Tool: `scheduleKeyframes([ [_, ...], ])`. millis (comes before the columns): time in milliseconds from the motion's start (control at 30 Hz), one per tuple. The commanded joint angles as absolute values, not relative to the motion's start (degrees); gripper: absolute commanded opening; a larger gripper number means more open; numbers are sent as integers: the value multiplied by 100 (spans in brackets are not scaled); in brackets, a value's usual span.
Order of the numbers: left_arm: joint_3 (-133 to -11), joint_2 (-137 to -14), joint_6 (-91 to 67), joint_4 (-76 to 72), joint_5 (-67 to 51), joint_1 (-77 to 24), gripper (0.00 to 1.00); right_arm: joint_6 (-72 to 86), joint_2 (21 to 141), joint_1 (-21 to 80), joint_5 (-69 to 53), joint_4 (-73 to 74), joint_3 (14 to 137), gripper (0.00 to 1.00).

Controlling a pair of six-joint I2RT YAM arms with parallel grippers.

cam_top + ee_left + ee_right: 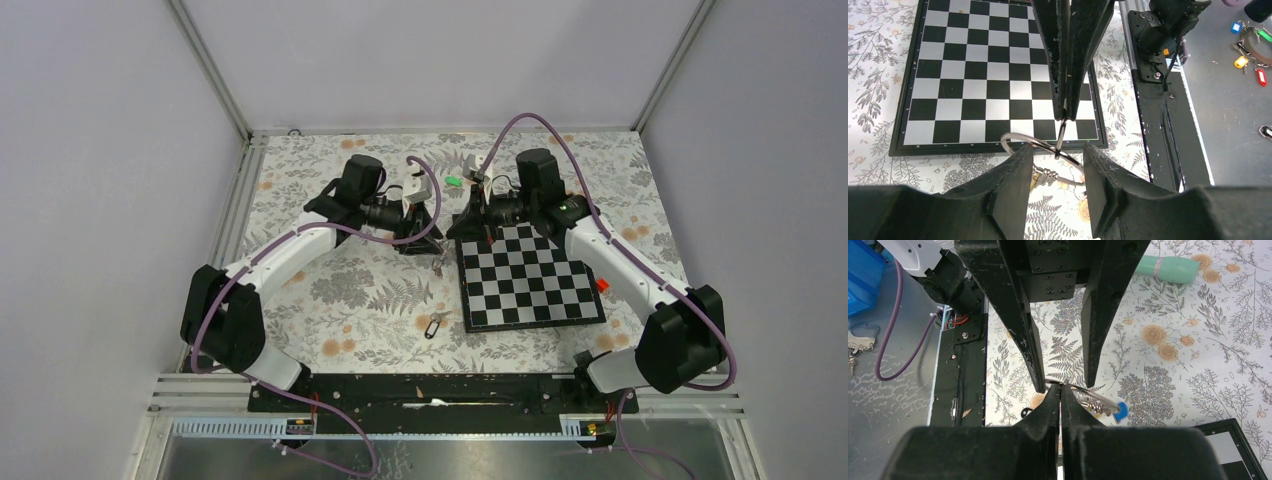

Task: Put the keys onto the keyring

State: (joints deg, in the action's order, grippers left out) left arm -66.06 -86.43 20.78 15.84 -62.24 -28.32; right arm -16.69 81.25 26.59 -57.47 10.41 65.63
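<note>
The keyring [1018, 141] is held off the surface [340, 300] between the two arms, just beside the far left corner of the chessboard [530, 280]. Its thin silvery loop shows in the left wrist view, and a small blue-headed key hangs from it in the right wrist view.

The right tool [1060, 388] is pressed together on the ring's wire, with its two fingers meeting at the metal. The left tool [1058, 151] stands apart with one finger on either side of the ring. Neither finger clearly touches it.

Both arms reach forward and bend inward. Their wrists turn toward each other, so the two tools face nose to nose over the middle of the surface.

The two loose keys lie well apart from the ring. The green-headed key [453, 181] is on the floral surface beyond the tools, toward the back wall. The black-headed key [432, 326] is on the near side, just off the chessboard's near left corner.

A teal stick [1168, 267] lies on the surface at the top of the right wrist view.
</note>
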Motion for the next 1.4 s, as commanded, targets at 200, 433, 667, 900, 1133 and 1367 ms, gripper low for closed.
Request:
scheduleKeyframes([
  [200, -6956, -8647, 2240, 1420, -6489, -2911, 42, -1771, 7922, 2699, -5830, 981, 6748, 0],
  [433, -6964, -8547, 2312, 1412, -6499, -2909, 35, -1859, 7891, 2698, -5801, 1007, 6679, 0],
  [667, -7096, -8617, 2228, 1412, -6613, -2911, 25, -1863, 7917, 2698, -5805, 1019, 6680, 0],
  [900, -7171, -8642, 2184, 1412, -6670, -2911, 23, -1896, 7927, 2696, -5792, 1016, 6646, 0],
  [1133, -7138, -8675, 2137, 1379, -6707, -2918, 19, -1881, 7922, 2699, -5783, 1002, 6654, 0],
  [1367, -7176, -8740, 1969, 1282, -6762, -2926, 14, -1859, 7919, 2699, -5783, 975, 6642, 0],
])
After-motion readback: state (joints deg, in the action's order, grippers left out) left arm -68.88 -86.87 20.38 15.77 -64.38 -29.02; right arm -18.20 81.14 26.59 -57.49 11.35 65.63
